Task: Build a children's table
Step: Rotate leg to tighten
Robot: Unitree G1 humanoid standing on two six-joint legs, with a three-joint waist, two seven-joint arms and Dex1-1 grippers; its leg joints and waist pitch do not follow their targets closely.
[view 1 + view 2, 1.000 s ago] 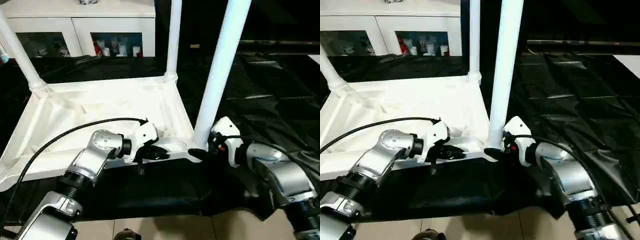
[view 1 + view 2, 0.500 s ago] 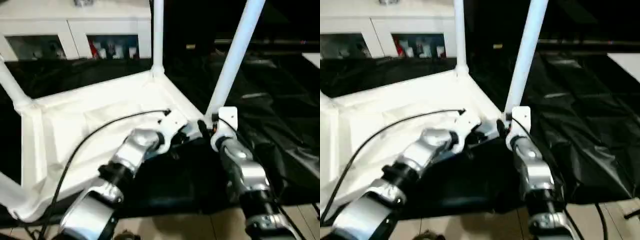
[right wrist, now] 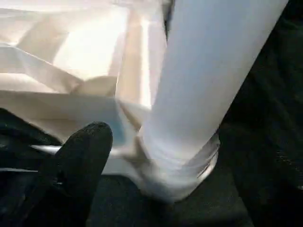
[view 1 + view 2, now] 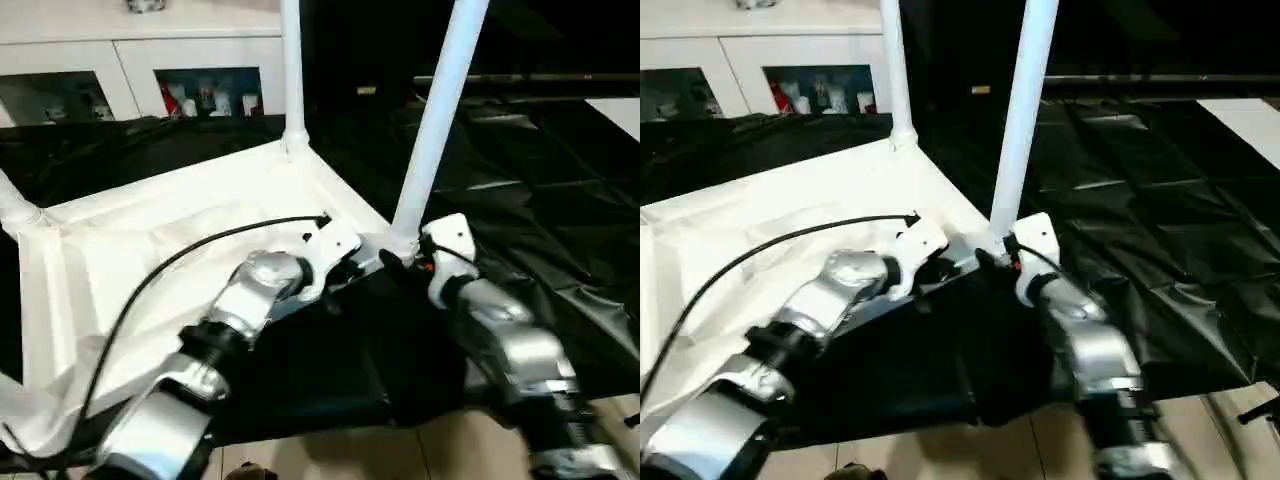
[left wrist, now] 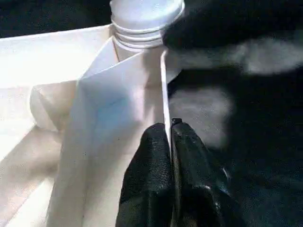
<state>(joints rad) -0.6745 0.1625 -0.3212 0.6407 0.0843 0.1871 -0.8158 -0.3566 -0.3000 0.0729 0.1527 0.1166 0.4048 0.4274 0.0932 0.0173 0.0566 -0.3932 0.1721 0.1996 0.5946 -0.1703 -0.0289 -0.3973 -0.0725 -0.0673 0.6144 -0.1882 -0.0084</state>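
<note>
Left gripper (image 5: 169, 142) pinches thin rim of ribbed white tabletop (image 4: 150, 240); right gripper (image 4: 395, 262) spread around smooth tubular leg (image 4: 432, 125).

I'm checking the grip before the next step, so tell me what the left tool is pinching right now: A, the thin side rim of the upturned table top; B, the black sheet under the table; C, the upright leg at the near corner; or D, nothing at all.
A: in the left wrist view the left tool has its black fingers shut on the thin white rim of the table top, just short of the leg at that corner.

Smooth white plastic table (image 4: 150, 230), glossy crinkled black sheeting (image 4: 540, 200).
</note>
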